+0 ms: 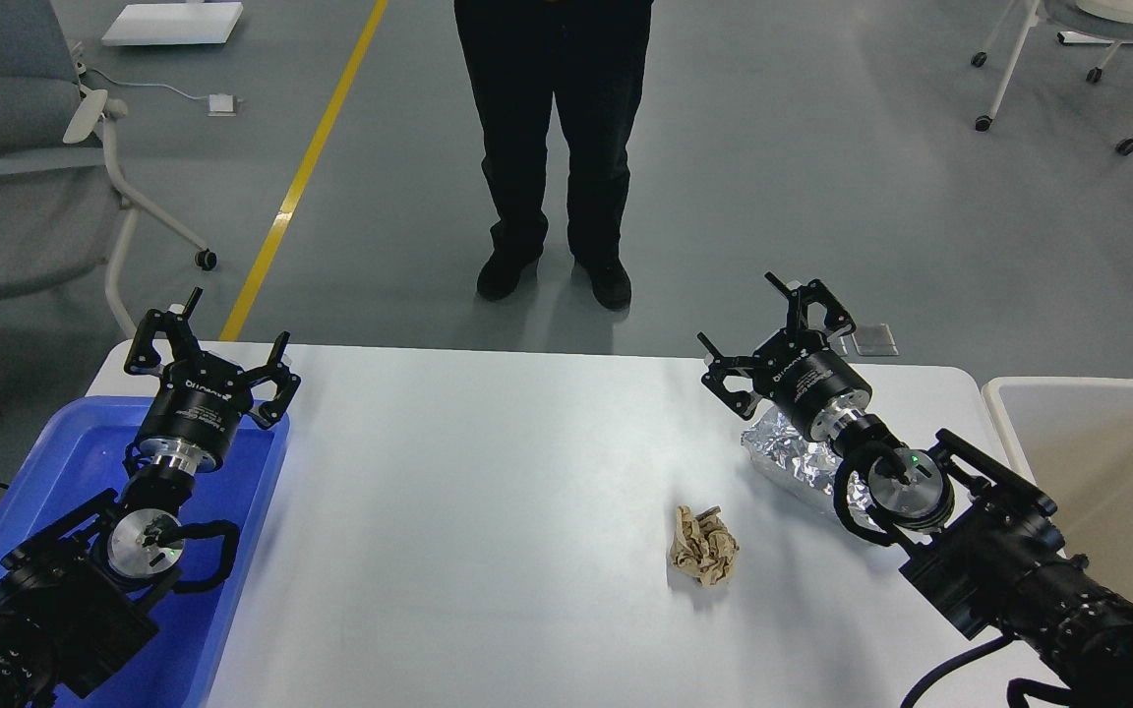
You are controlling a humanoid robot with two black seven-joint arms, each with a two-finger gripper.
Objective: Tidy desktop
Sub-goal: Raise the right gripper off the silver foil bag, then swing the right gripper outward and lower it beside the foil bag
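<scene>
Desktop: the large smooth white rectangular desktop [488, 492] with rounded corners fills the middle of your head view, between the two bins.
Left gripper: your left gripper [209, 336] has its two black fingers spread wide and holds nothing; it hangs above the far end of the blue tray, at the left edge of the desktop.
Right gripper: your right gripper [773, 329] is also spread wide and holds nothing; it sits over the far right part of the desktop.
Foil: a crumpled silver foil lump [795, 460] lies on the desktop under your right wrist, partly hidden by the arm.
Paper: a crumpled brown paper ball [703, 546] lies on the desktop, near the foil and to its left, closer to you, not touching it.
Blue tray: the blue plastic tray [252, 511] stands at the left side, under your left arm.
Beige bin: the beige plastic bin [1088, 442] stands at the right side, beside the desktop.
Person: someone in black trousers and black shoes [552, 147] stands on the grey floor behind the desktop.
</scene>
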